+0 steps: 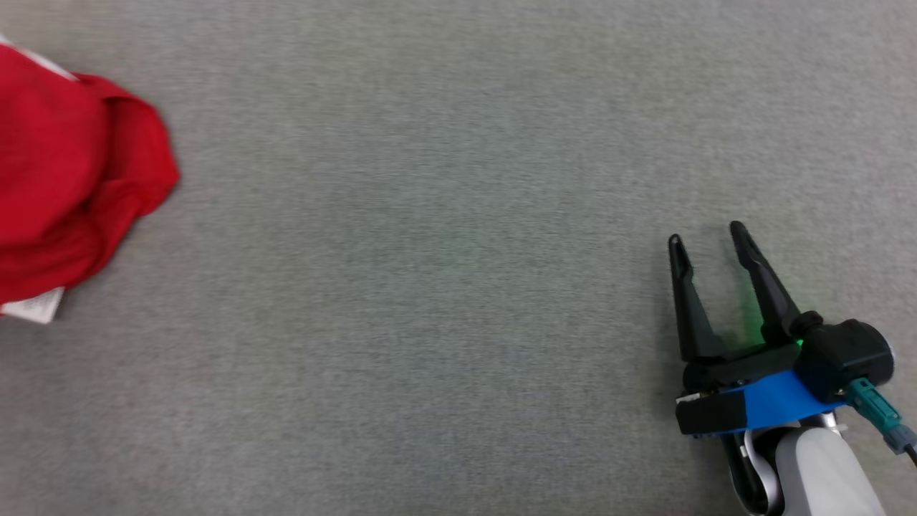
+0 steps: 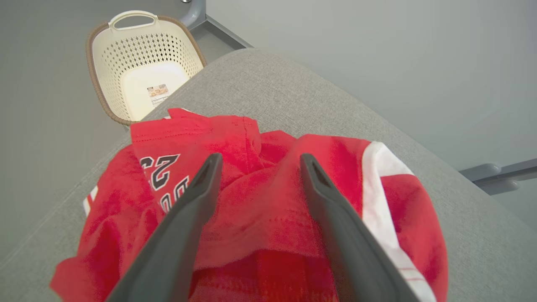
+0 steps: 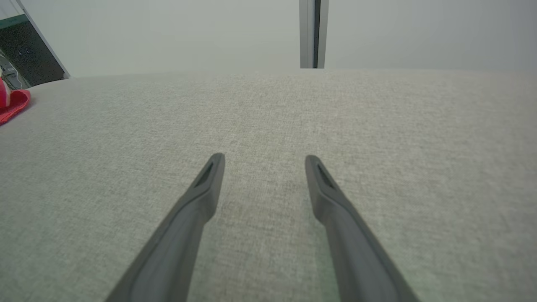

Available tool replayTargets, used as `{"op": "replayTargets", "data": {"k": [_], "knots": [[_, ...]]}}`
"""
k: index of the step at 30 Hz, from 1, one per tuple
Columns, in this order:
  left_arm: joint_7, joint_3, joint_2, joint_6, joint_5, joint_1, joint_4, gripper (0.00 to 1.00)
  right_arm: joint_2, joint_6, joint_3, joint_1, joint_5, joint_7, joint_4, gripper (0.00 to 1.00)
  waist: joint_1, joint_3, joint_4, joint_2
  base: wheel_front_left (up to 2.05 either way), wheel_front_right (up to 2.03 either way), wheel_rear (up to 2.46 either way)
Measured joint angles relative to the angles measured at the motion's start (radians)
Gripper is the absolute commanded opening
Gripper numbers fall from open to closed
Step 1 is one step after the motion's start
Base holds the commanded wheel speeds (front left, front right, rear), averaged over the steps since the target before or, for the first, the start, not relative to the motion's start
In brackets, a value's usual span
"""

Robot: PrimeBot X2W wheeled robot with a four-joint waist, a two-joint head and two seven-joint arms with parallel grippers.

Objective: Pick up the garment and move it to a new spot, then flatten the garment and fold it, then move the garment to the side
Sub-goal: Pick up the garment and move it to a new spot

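The garment (image 1: 68, 193) is a red jersey with white stripes and dark numerals, lying crumpled at the far left edge of the grey table. From the left wrist view the garment (image 2: 260, 209) spreads wide under my left gripper (image 2: 260, 163), whose two dark fingers stand open over the cloth with nothing between them. My right gripper (image 1: 706, 240) is at the lower right of the head view, open over bare table and far from the garment. Along its fingers, my right gripper (image 3: 264, 161) faces bare cloth-covered table, and a corner of the garment (image 3: 12, 105) peeks in at the far left.
A cream perforated laundry basket (image 2: 142, 67) stands on the floor just beyond the table's edge behind the garment. The grey fabric table (image 1: 444, 251) stretches wide between the garment and my right gripper. A metal post (image 3: 312, 33) rises beyond the table's far edge.
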Motion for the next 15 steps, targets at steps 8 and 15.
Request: {"op": "replayTargets", "data": {"k": [8,15], "knots": [[0.196,-0.043,0.04,0.059,-0.003,0.063,0.045,1.0,0.0,0.0,0.008,-0.008,0.019,-0.017,0.02,1.0,0.0,0.021,-0.07,0.0,0.0,0.0,0.0],[0.272,-0.091,0.041,0.128,0.037,0.148,-0.074,0.0,0.0,0.0,0.007,-0.007,0.029,-0.024,0.04,1.0,-0.0003,-0.032,-0.07,0.0,0.0,0.0,0.0]]}}
